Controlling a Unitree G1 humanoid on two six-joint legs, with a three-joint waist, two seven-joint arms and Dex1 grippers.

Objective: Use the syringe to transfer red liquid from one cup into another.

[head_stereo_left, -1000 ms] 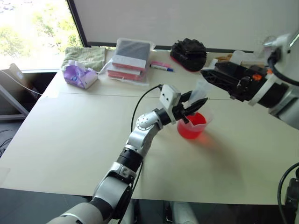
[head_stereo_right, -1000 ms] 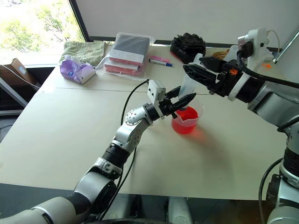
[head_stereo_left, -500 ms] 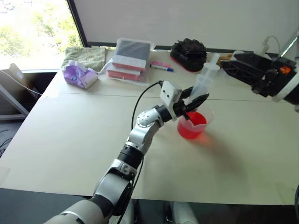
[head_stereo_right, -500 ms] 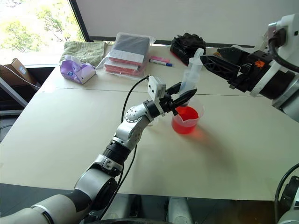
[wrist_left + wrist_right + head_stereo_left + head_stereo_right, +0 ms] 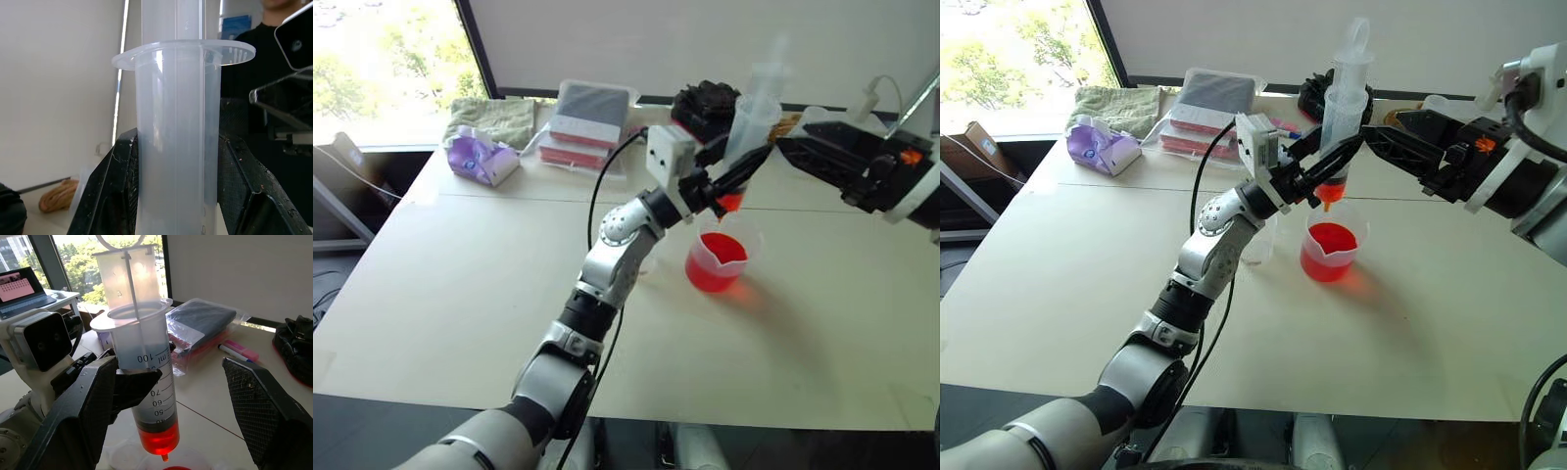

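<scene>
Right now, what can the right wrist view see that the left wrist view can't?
The right wrist view alone shows the red liquid low in the barrel, the printed scale, a pink marker and a bagged dark package. The left wrist view alone shows a coil of rope and a person in black. Both show the syringe gripped by the left gripper; the right gripper is open.
</scene>
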